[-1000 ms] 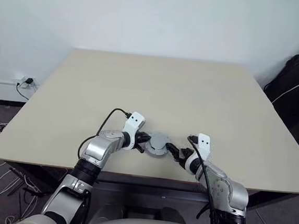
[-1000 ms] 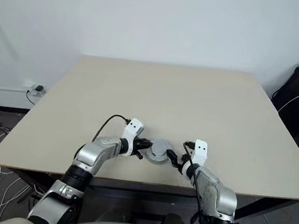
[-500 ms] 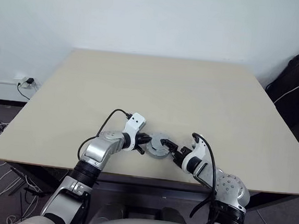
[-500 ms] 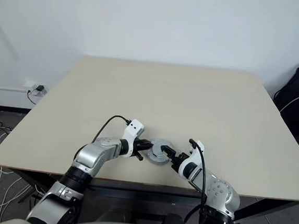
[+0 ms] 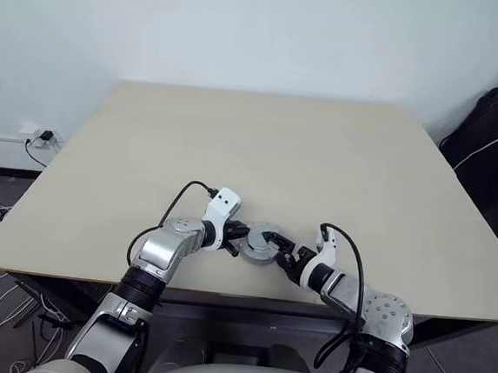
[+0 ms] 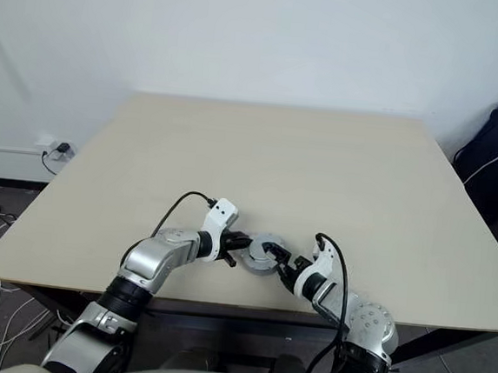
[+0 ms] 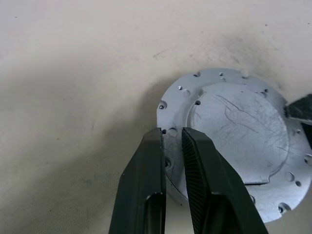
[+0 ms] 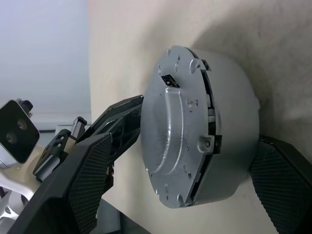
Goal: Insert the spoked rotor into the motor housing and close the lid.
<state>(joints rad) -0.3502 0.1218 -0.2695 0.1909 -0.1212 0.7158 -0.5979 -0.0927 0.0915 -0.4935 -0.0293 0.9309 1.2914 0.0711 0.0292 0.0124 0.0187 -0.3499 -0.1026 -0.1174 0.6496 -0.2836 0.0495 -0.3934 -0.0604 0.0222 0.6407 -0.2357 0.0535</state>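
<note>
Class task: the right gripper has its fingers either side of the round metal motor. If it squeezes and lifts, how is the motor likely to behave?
The motor looks like solid metal, so probably stiff and heavy for its size. Its smooth curved wall may slip between the right gripper's fingers. The lid appears slightly gapped along one edge, so it might shift.

The motor housing (image 5: 260,242) sat near the worktop's (image 5: 261,153) front edge, lid (image 7: 236,122) on top, between left hand (image 5: 237,238) and right hand (image 5: 288,258).

Two head eyes look down over the beige rectangular table (image 5: 321,158) from above, while both wrist cameras sit close, sharing the round silver-grey metal lid (image 7: 243,131).
</note>
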